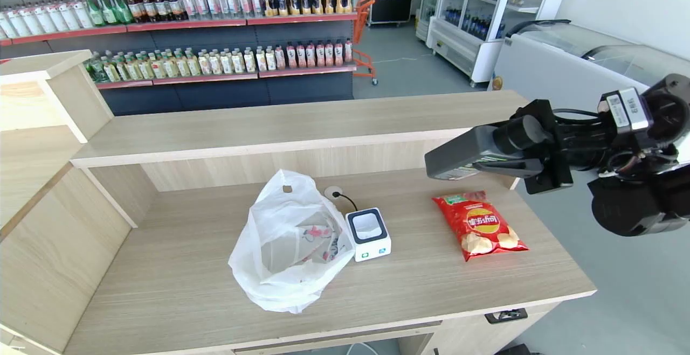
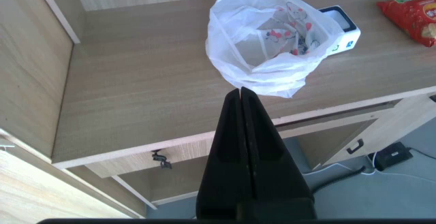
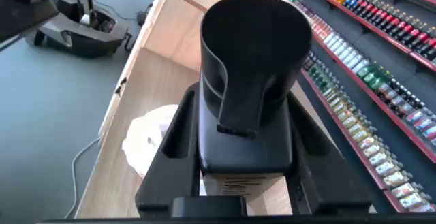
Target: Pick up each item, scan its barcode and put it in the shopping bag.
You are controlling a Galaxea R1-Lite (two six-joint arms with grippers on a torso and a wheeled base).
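Note:
A red chips bag (image 1: 480,224) (image 2: 412,13) lies flat on the right part of the wooden counter (image 1: 431,285). The white shopping bag (image 1: 291,242) (image 2: 269,47) (image 3: 153,142) stands open at the middle with a printed item inside. Beside it sits a small white barcode scanner (image 1: 368,232) (image 2: 340,33) on a cable. My right gripper (image 1: 512,155) (image 3: 242,176) hangs above the counter's right end, over the chips, shut on a dark bottle. My left gripper (image 2: 242,94) is shut and holds nothing, in front of the counter's front edge, pointing toward the shopping bag.
A raised wooden ledge (image 1: 302,123) runs behind the counter, and a side wall (image 1: 59,247) closes its left end. Drink shelves (image 1: 215,37) and coolers (image 1: 474,15) stand far behind. A drawer handle (image 1: 505,315) sits under the front right edge.

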